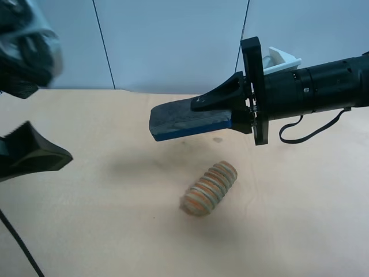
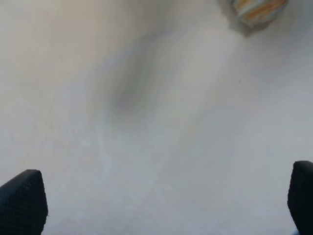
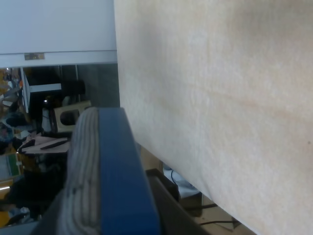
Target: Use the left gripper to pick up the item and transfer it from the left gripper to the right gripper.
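Right gripper [image 1: 214,112] is clamped on one end of the item [image 1: 187,120]. The exterior high view shows the block held level in the air, clear of the table [image 1: 104,231], felt side up. An orange-and-grey ribbed cylinder [image 1: 211,188] lies on the wood below it.

The right wrist view goes in close: blue base [image 3: 120,176] and grey felt run side by side, with the table beyond. Only the high camera takes in both arms.

Left gripper [image 1: 60,109] sits at that view's left edge, jaws spread wide and empty, well apart from the item. Its own wrist view is blurred. It shows two black fingertips [image 2: 22,203] with bare table between them and an end of the cylinder [image 2: 258,10].
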